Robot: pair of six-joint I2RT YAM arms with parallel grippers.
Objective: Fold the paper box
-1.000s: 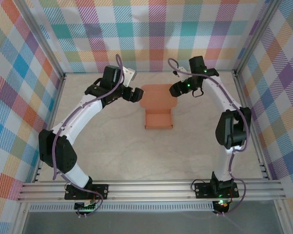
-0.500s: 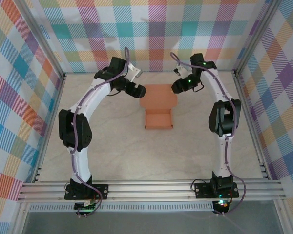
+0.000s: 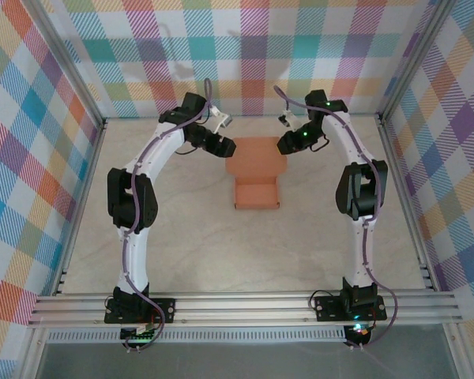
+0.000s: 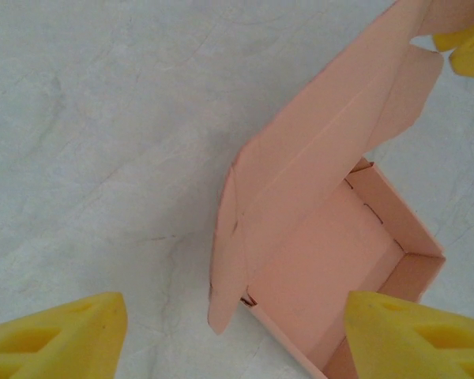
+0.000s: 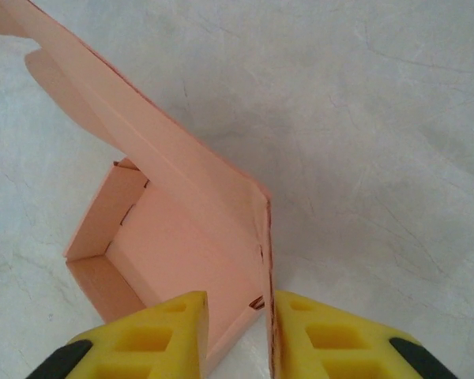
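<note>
The pale cream, marbled tabletop (image 3: 182,245) is shut in on the left, back and right by cloth walls of many-coloured plaid (image 3: 31,126). A silver aluminium rail (image 3: 245,304) runs along its near edge.

By count there are two white-and-black arms, two claws, four yellow foam pads and one box.

The left claw (image 3: 221,148) stands wide open. In its wrist view its yellow pads (image 4: 63,339) sit far apart. The small side flap (image 4: 223,268) of the lid hangs in the gap between them, touching neither.

Just to the right of that claw, and just to the left of the other, lies the salmon-orange thin card box (image 3: 257,193). It is one shallow open tray. Its raised lid (image 3: 257,155) is hinged at the end between the two claws, and the tray reaches away from them toward the rail.

The right claw (image 3: 287,144) has its jaws drawn narrow. Its pads (image 5: 150,335) flank the lid's other side flap, which runs edge-on between them against one pad. A sliver of gap shows at the other pad, so the jaws are not yet pinched on the card.

Left of the left claw, bare tabletop runs out to the left wall. Nearer than both claws a broad bare stretch reaches the rail, broken only by the tray. Behind the claws a narrower strip is left before the back wall. Right of the right claw the surface is bare out to the right wall.
</note>
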